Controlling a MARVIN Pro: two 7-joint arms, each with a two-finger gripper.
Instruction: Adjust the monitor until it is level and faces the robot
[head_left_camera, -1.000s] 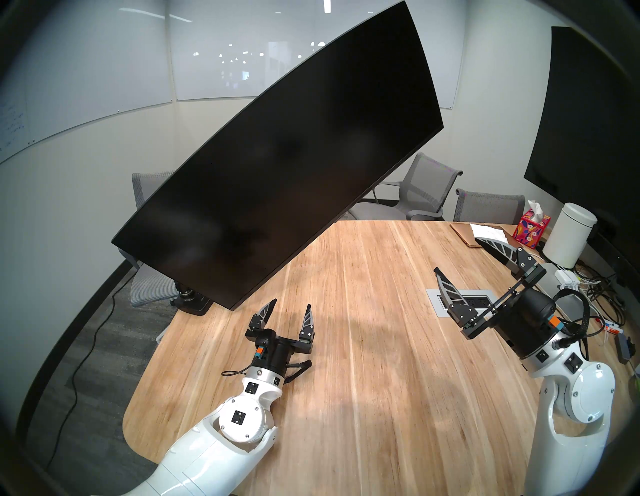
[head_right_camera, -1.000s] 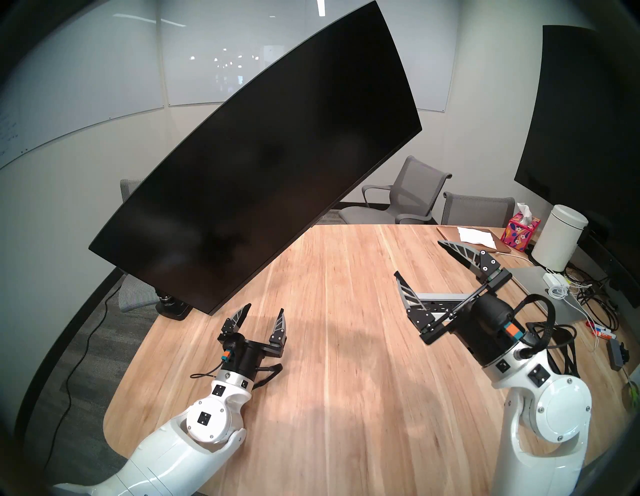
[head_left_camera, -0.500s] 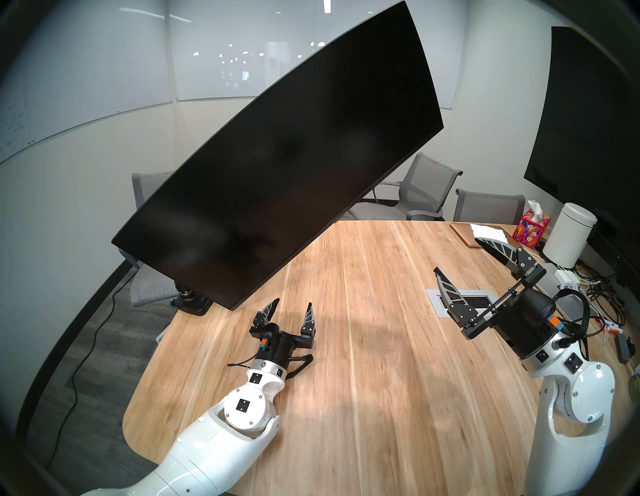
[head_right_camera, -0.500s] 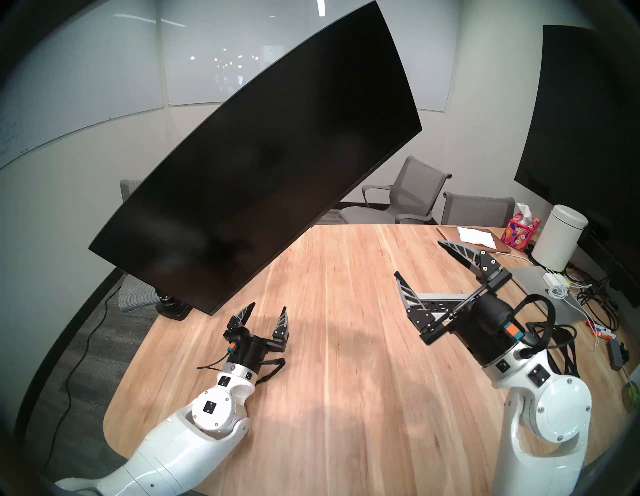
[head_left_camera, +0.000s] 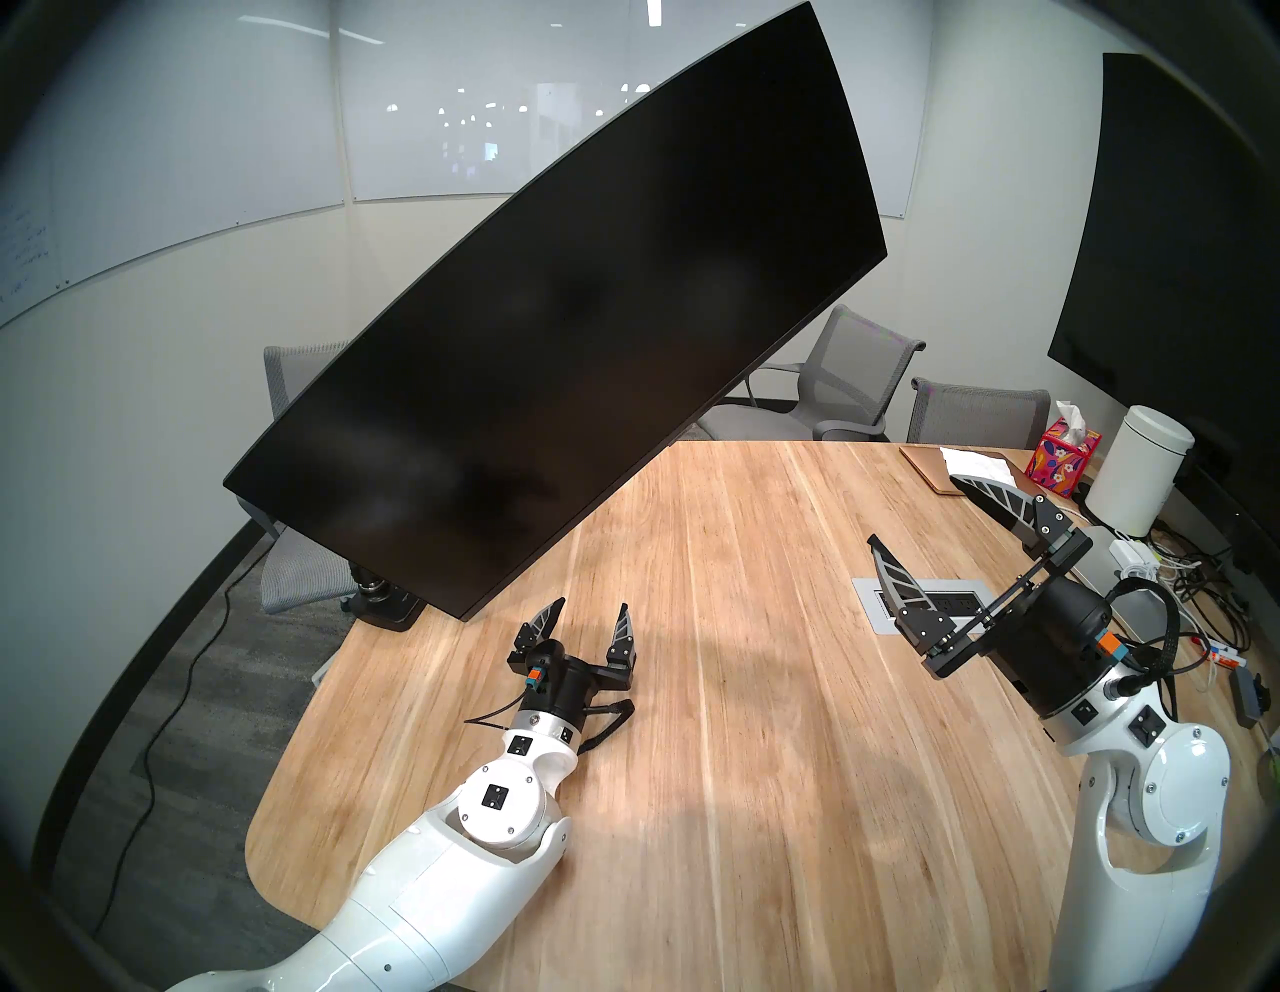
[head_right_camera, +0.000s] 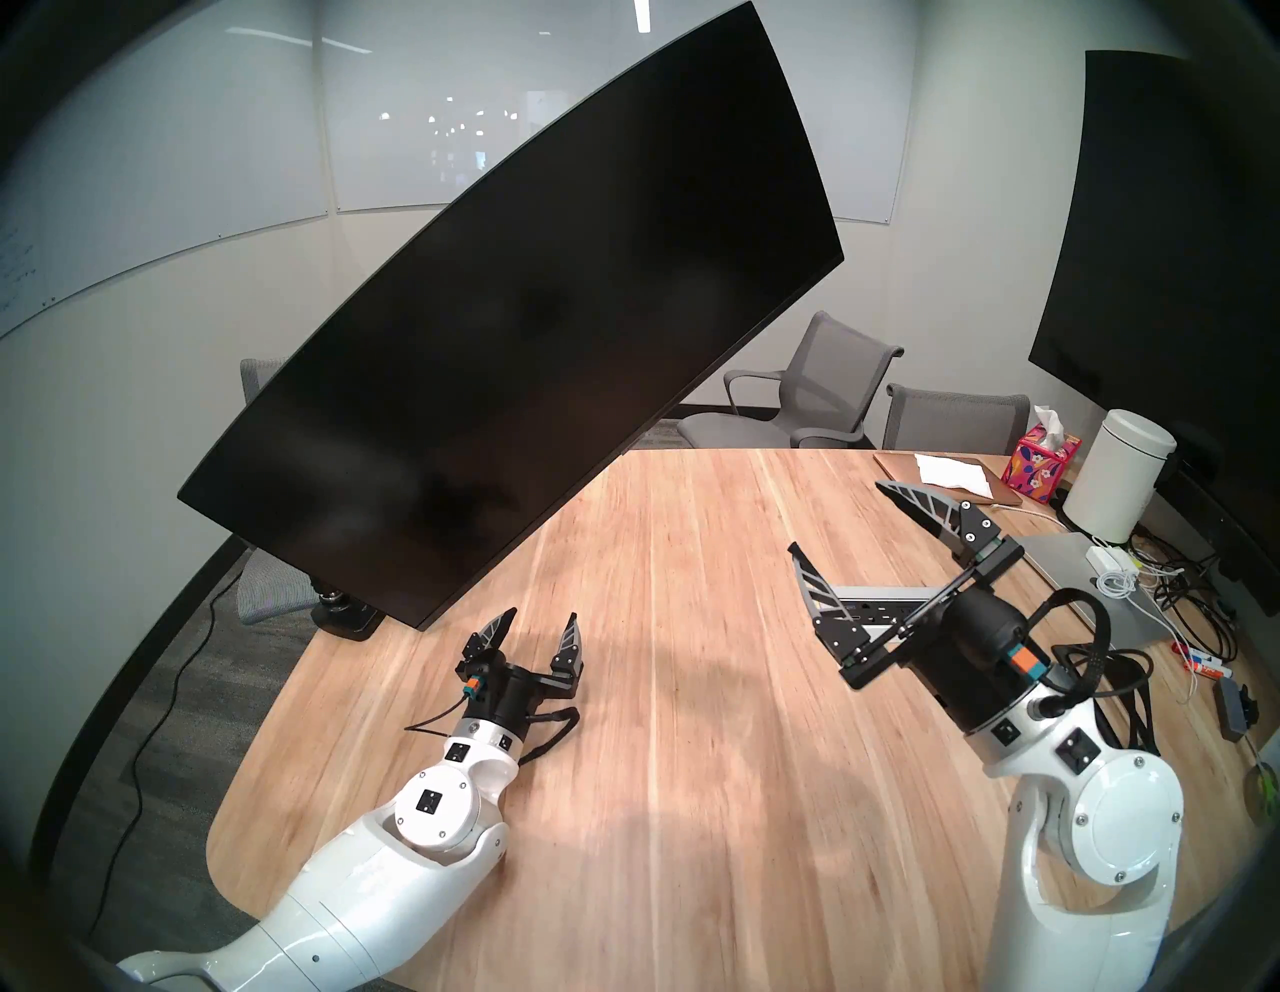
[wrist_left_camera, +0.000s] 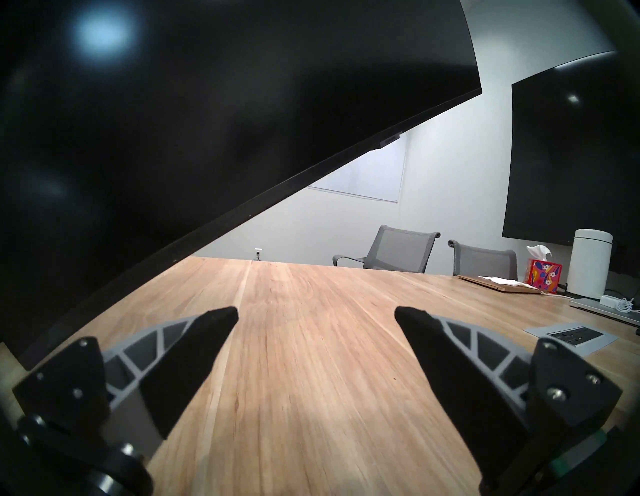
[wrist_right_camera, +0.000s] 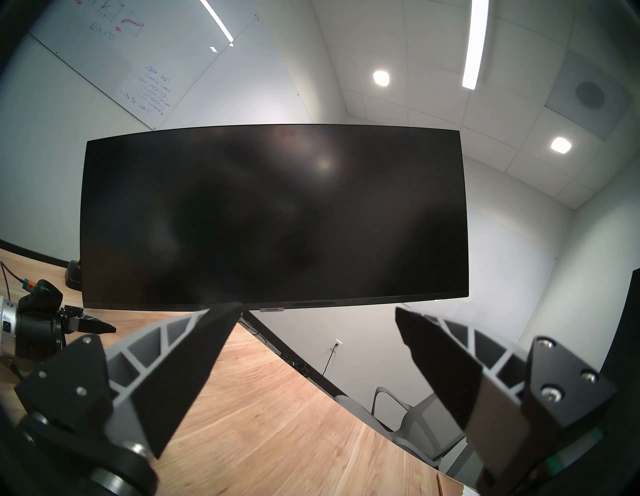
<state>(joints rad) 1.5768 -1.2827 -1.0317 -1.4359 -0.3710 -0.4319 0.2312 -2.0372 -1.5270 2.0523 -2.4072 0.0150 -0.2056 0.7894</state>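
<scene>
My left gripper (head_left_camera: 590, 609) was open near the monitor (head_left_camera: 568, 332), which was tipped, so all the straightening was left.

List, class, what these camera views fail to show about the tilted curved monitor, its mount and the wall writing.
- Monitor: its back and its joint to the mount are hidden by the screen in all views.
- Clamp base: only partly visible in the head views, behind the monitor's low corner.
- Monitor in the left wrist view: cut off by the top and left edges.
- Whiteboard: writing too small to read in the right wrist view.
</scene>
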